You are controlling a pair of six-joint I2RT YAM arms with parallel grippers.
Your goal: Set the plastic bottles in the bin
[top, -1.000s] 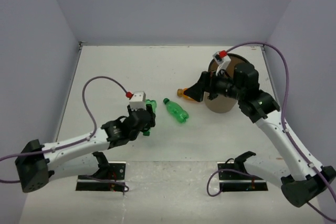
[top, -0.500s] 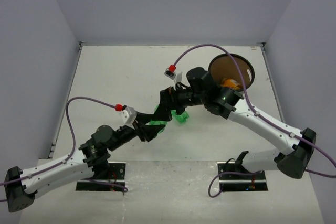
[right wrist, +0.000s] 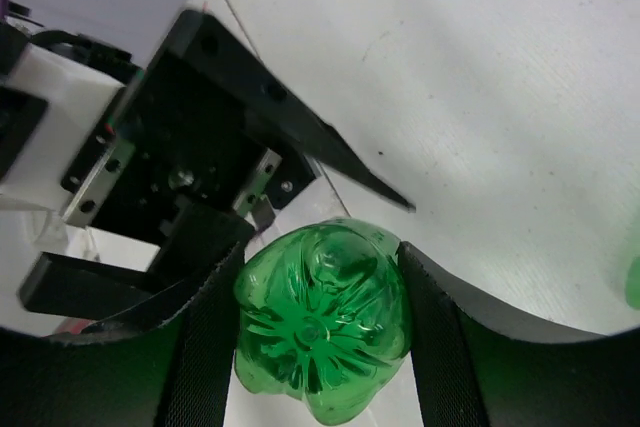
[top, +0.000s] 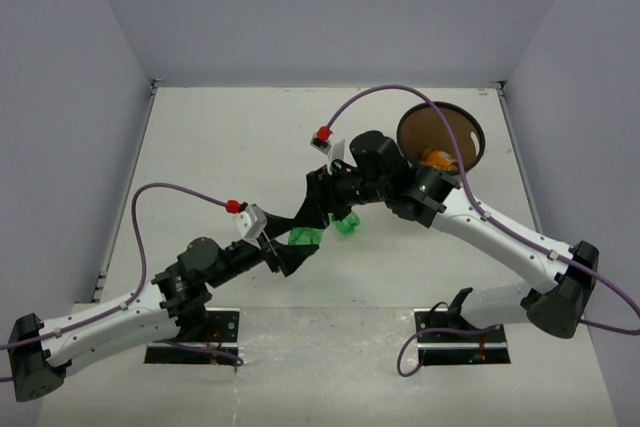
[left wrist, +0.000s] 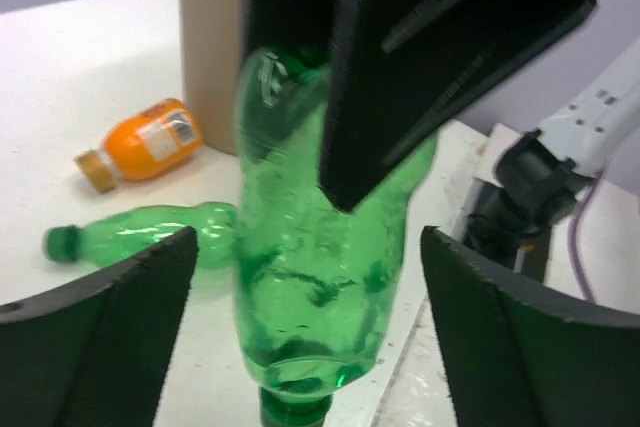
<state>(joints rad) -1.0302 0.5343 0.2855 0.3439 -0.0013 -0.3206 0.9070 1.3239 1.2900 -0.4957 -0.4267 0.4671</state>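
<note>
A ribbed green plastic bottle (top: 303,237) hangs above the table between the two arms. My right gripper (right wrist: 320,277) is shut on its base end, a pad pressed to each side. My left gripper (left wrist: 307,247) stands open around its neck end, both fingers well clear of the plastic, and the cap (left wrist: 295,412) points toward it. A second green bottle (left wrist: 140,232) and an orange labelled one (left wrist: 140,142) lie on the table near the brown bin (top: 470,132). Something orange (top: 437,159) shows just inside the bin's rim.
The right arm (top: 480,227) stretches across the table's middle from the right. The grey walls close off the back and both sides. The black base plates (top: 195,347) sit at the near edge.
My left gripper carried the green bottle toward the middle and has opened off it. My right arm swung over from the bin and closed on the bottle's base.
</note>
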